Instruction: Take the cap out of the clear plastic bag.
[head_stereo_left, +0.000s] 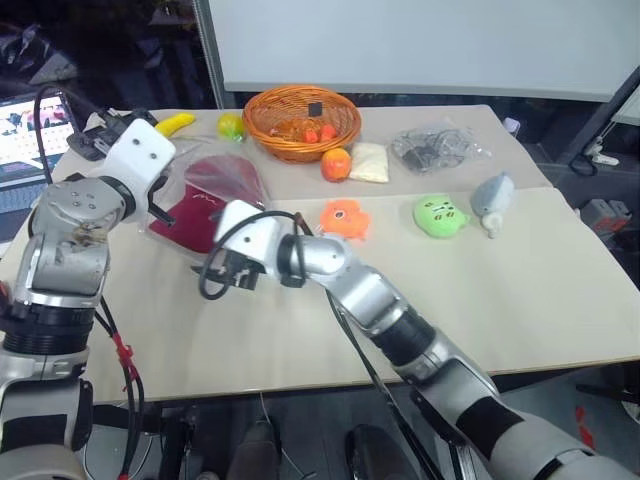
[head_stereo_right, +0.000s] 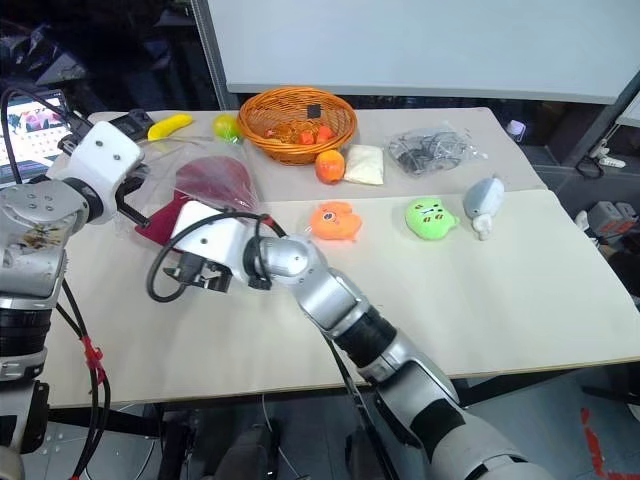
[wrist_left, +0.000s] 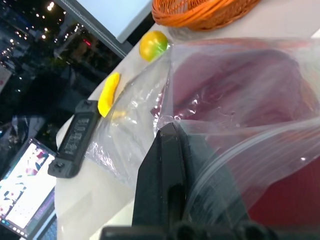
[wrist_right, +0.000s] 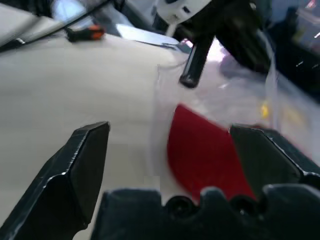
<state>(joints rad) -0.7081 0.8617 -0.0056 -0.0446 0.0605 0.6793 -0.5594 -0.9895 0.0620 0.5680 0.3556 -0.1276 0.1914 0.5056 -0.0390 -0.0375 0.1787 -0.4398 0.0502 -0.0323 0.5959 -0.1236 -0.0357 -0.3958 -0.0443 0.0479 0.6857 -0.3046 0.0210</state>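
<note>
The clear plastic bag (wrist_left: 131, 107) is pinched at its edge by my shut left gripper (wrist_left: 168, 134) and hangs lifted off the table's left side. Inside it lies the maroon cap (wrist_left: 235, 85), its crown up in the bag (head_stereo_left: 222, 178) and a lower part resting near the table (head_stereo_left: 188, 222). My right gripper (wrist_right: 170, 134) stands open just in front of the bag's lower end, facing the red fabric (wrist_right: 200, 150), with nothing between its fingers (wrist_right: 87, 150). In the head views it sits right below the bag (head_stereo_left: 228, 268).
An orange wicker basket (head_stereo_left: 300, 122) stands at the back. Near it lie an orange fruit (head_stereo_left: 336, 163), a pale pouch (head_stereo_left: 368, 162) and a small cable bag (head_stereo_left: 435, 148). Orange (head_stereo_left: 345, 218), green (head_stereo_left: 440, 215) and grey (head_stereo_left: 492, 198) plush toys lie to the right. A banana (head_stereo_left: 175, 123) and a laptop (head_stereo_left: 25, 120) are at the left.
</note>
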